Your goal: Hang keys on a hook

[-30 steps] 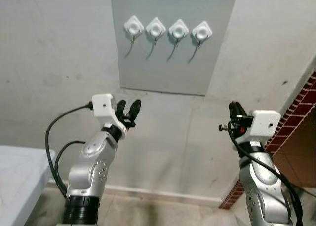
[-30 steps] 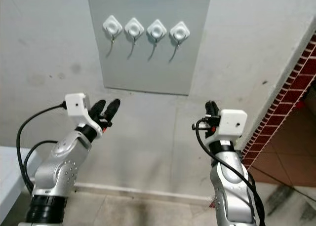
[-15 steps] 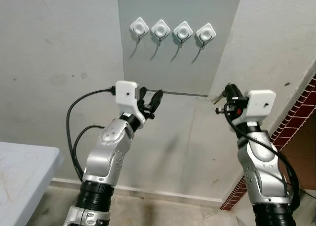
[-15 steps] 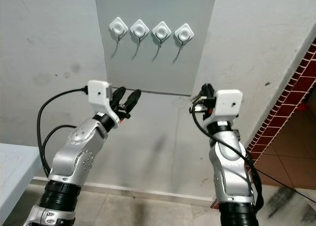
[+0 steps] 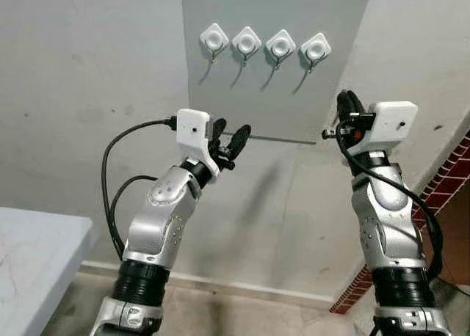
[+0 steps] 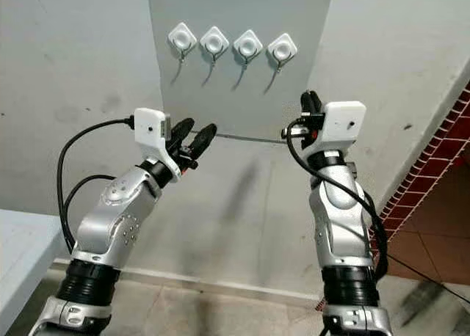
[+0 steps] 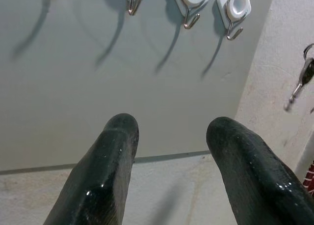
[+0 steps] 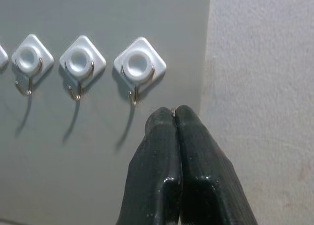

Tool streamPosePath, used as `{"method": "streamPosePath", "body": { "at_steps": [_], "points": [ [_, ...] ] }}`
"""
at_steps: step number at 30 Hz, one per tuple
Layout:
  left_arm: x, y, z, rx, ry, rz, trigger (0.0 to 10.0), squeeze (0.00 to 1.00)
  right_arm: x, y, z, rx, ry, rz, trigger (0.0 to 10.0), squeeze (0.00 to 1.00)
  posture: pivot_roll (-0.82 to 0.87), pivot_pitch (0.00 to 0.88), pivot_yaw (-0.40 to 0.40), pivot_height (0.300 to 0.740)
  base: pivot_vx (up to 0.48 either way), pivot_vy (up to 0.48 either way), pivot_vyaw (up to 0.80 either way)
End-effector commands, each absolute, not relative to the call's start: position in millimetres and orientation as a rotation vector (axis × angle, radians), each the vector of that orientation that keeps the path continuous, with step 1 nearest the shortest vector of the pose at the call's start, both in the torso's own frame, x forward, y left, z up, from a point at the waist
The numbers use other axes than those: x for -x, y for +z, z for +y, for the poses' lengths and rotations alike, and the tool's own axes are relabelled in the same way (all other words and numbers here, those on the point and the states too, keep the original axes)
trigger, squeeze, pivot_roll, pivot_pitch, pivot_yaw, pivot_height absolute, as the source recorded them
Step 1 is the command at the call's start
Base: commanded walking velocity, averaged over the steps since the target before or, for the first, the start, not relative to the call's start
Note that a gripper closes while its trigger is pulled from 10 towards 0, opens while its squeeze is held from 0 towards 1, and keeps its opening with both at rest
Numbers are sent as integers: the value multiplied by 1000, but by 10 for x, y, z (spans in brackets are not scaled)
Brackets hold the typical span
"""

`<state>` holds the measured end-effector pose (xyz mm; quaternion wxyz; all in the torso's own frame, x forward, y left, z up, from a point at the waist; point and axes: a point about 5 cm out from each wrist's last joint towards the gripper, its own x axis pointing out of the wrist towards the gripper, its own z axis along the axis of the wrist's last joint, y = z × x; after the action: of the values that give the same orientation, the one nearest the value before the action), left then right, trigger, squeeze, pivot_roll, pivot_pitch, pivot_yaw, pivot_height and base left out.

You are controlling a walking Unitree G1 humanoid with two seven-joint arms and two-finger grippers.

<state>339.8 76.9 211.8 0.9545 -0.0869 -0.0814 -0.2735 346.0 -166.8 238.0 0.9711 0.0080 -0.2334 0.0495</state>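
since a second ago the right gripper (image 5: 345, 101) has come up beside the grey panel (image 5: 272, 72), fingers clenched on the keys (image 7: 301, 82), which dangle just below the rightmost hook (image 8: 135, 90). left gripper (image 5: 229, 136) hovers at the panel's bottom edge, fingers spread, holding nothing.

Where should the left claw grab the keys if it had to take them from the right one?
Probably the dangling key, by its shaft, approached from the left claw side. It hangs free beside the shut right claw, and gripping there seems to leave the ring clear for a hook.
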Motion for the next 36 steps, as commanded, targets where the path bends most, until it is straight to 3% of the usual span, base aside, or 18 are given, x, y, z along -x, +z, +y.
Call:
{"method": "streamPosePath", "body": {
  "at_steps": [1,20,36],
  "points": [
    [-3412,2213,763,171,-566,-195,10000,0,-3490,2503,-1705,-33,97,-518,10000,0,-36,0,-16,740,0,0,0],
    [-3413,2260,769,170,-557,-217,10000,0,-3636,2559,-1467,-108,275,-512,10000,0,-16,0,-35,740,0,0,0],
    [-3349,2307,683,143,-616,-235,10000,0,-3697,2533,-1389,-329,326,-496,10000,0,-13,0,-29,740,0,0,0]
  ]
}}
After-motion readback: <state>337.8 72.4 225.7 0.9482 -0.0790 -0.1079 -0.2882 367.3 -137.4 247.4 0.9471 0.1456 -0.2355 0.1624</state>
